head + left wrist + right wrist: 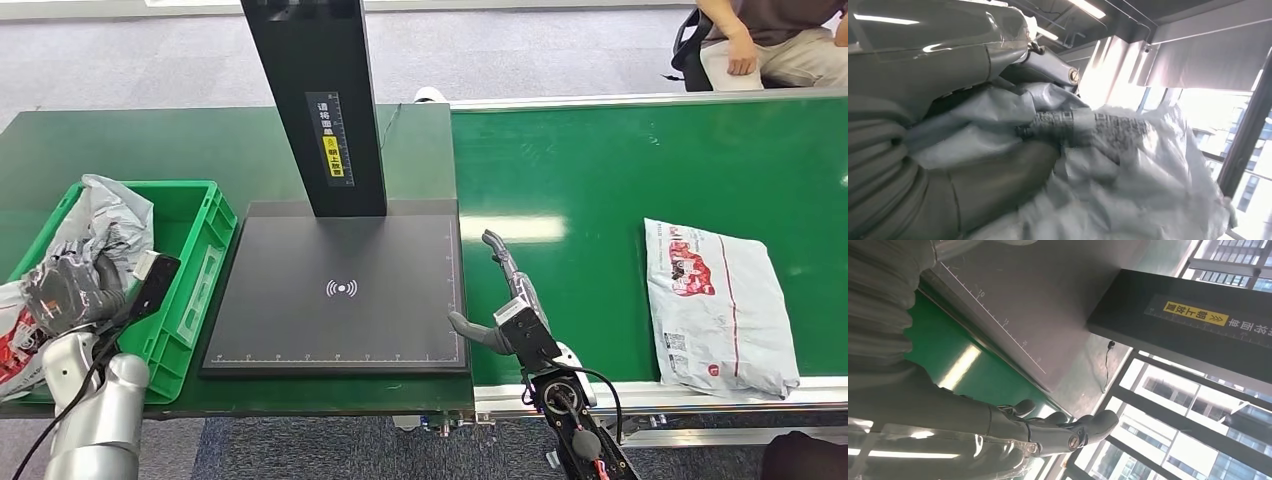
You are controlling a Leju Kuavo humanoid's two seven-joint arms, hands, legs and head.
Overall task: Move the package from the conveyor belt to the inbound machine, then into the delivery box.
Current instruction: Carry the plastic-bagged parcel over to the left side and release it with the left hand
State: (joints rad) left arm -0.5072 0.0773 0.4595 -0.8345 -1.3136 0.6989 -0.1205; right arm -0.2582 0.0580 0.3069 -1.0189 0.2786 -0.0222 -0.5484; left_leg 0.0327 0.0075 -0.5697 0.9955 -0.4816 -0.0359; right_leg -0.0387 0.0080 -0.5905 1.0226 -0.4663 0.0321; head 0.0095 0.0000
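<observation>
Left hand (70, 290) of mine grips a crumpled grey package (105, 225) over the green box (195, 240). My right hand (505, 300) hangs empty, fingers spread, above the belt (600, 190) beside the scanner plate (340, 290). Another package (715, 305) lies on the belt.

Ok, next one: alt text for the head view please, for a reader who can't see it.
The robot's left hand holds a crumpled grey package over a green delivery box, left of the black inbound machine. Its right hand, fingers apart and holding nothing, hovers at the green conveyor belt edge, where a white package lies flat.
</observation>
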